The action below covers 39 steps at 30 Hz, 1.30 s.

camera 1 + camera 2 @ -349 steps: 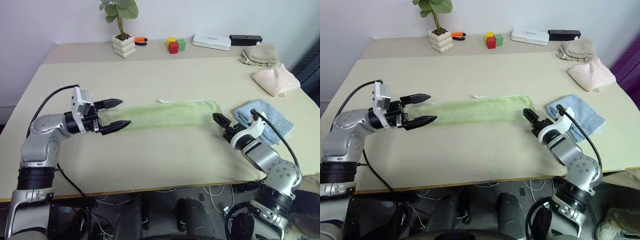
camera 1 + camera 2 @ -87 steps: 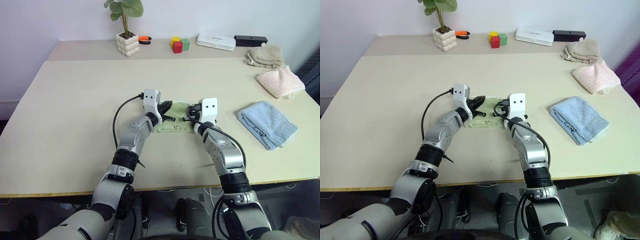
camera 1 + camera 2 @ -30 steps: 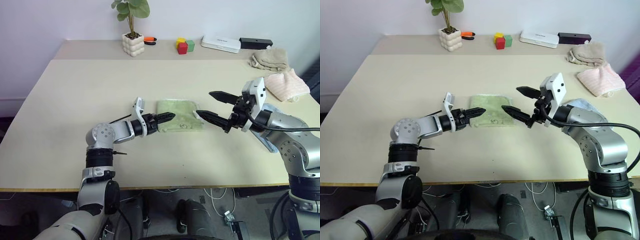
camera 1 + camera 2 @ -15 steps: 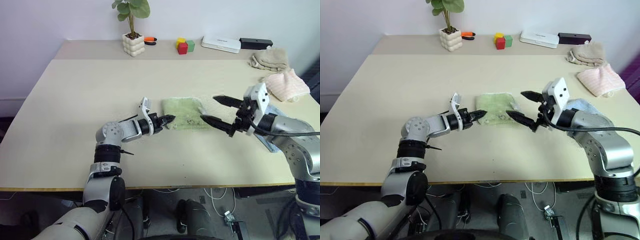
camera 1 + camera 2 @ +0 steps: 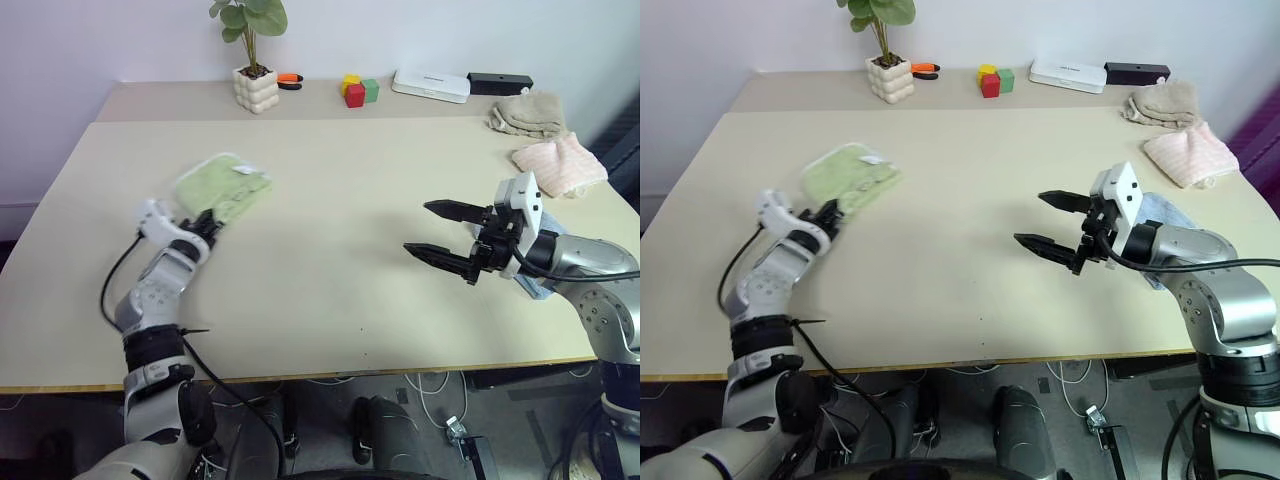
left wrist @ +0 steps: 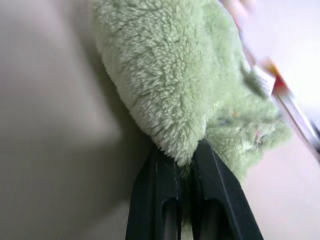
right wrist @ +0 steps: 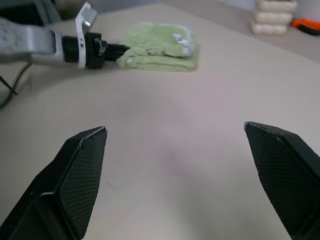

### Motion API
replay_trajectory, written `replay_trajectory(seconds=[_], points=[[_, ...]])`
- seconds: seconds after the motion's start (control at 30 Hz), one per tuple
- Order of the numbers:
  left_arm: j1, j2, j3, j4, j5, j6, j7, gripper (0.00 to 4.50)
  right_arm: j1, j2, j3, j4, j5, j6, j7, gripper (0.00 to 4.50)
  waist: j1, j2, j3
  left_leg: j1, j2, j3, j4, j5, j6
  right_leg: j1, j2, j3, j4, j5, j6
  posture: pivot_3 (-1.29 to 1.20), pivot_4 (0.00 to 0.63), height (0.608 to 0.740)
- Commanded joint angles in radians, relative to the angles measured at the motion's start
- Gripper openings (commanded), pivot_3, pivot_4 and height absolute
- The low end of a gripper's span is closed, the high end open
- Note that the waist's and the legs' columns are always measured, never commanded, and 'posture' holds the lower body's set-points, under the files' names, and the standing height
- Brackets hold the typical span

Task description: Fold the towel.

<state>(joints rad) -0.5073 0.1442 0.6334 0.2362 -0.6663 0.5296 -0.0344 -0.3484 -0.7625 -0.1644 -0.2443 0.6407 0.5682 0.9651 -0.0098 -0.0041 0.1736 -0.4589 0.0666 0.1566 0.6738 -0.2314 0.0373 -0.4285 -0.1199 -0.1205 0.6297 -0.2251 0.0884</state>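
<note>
1. Towel (image 5: 222,187): light green terry cloth, folded into a small thick bundle, fluffy pile plain in the left wrist view, pale stitched edging along the top fold.
2. Lay on the left part of the table (image 5: 330,170), well out from the middle, near the left edge and in front of the potted plant (image 5: 248,55).
3. Small white tag or edging patch visible on the upper side of the bundle; faint dark specks of print near one lower corner in the left wrist view.
4. Left gripper (image 5: 207,226): clenched on the near corner of the towel, black fingers (image 6: 162,195) pressed together with green pile squeezed between them.
5. Right gripper (image 5: 440,232): released, jaws spread wide and empty, held above the bare table on the right side, well apart from the towel.
6. Seen past the right gripper's fingers (image 7: 80,177): the folded towel with the left gripper at its end.
7. Light blue cloth (image 5: 1163,218) partly hidden behind the right arm; pale pink cloth (image 5: 558,163) and beige cloth (image 5: 526,108) farther back on the right.
8. Coloured blocks (image 5: 356,90) and a white box (image 5: 429,85) at the far edge.
</note>
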Motion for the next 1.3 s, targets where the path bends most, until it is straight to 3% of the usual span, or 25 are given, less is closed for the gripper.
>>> replay_trajectory(seconds=[0.03, 0.3, 0.6, 0.7, 0.9, 0.93, 1.1, 1.3], points=[[0.046, -0.061, 0.057, -0.107, -0.033, -0.08, 0.118, 0.03, -0.049, 0.009, 0.015, 0.017, 0.013, -0.009, 0.033, 4.5, 0.002, 0.0, 0.0, 0.0, 0.0, 0.0, 0.0, 0.0, 0.0, 0.0, 0.0, 0.0, 0.0, 0.0, 0.0, 0.0, 0.15, 0.74], [0.113, -0.226, 0.07, -0.242, -0.108, -0.151, 0.312, 0.03, -0.103, 0.025, 0.055, 0.074, -0.017, -0.034, 0.062, 4.5, 0.002, 0.0, 0.0, 0.0, 0.0, 0.001, 0.004, -0.002, 0.003, 0.001, 0.0, 0.0, 0.0, 0.0, 0.0, 0.0, 0.15, 0.74], [0.149, -0.212, -0.03, -0.285, -0.093, -0.144, 0.304, 0.03, -0.1, 0.037, 0.058, 0.076, -0.036, -0.04, 0.064, 4.5, 0.004, 0.0, 0.0, 0.0, -0.001, 0.001, 0.005, -0.002, 0.003, 0.002, 0.0, 0.0, 0.0, 0.0, 0.0, 0.0, 0.15, 0.74], [0.145, -0.227, -0.048, -0.305, -0.138, -0.146, 0.273, 1.09, -0.095, 0.04, 0.055, 0.074, -0.042, -0.04, 0.058, 4.5, 0.011, 0.0, 0.0, -0.001, -0.001, 0.001, 0.005, -0.002, 0.003, 0.001, 0.0, 0.0, 0.0, 0.0, 0.0, 0.0, 0.15, 0.74], [0.148, -0.232, -0.084, -0.289, -0.183, -0.114, 0.254, 4.12, -0.091, 0.036, 0.044, 0.082, -0.047, -0.045, 0.063, 4.5, 0.024, 0.001, -0.001, -0.002, 0.0, 0.001, 0.007, -0.003, 0.004, 0.002, 0.0, 0.0, 0.0, -0.002, -0.003, 0.0, 0.15, 0.74], [0.162, -0.243, -0.111, -0.304, -0.206, -0.073, 0.251, 4.47, -0.095, 0.037, 0.047, 0.084, -0.049, -0.045, 0.061, 4.5, 0.024, 0.001, -0.001, -0.002, 0.0, 0.001, 0.007, -0.003, 0.004, 0.002, 0.0, 0.0, 0.0, -0.002, -0.004, 0.0, 0.15, 0.74], [0.185, -0.258, -0.242, -0.342, -0.246, 0.08, 0.205, 4.47, -0.118, 0.038, 0.058, 0.11, -0.061, -0.053, 0.06, 4.5, 0.035, 0.001, -0.001, -0.002, 0.0, 0.0, 0.008, -0.003, 0.005, 0.002, -0.001, 0.0, 0.0, -0.002, -0.003, 0.0, 0.15, 0.74], [0.184, -0.252, -0.326, -0.366, -0.209, 0.107, 0.173, 4.47, -0.131, 0.023, 0.053, 0.14, -0.078, -0.062, 0.08, 4.5, 0.05, 0.001, -0.001, -0.002, 0.0, 0.0, 0.009, -0.005, 0.004, 0.002, -0.001, 0.0, -0.001, -0.002, -0.004, 0.0, 0.15, 0.74]])
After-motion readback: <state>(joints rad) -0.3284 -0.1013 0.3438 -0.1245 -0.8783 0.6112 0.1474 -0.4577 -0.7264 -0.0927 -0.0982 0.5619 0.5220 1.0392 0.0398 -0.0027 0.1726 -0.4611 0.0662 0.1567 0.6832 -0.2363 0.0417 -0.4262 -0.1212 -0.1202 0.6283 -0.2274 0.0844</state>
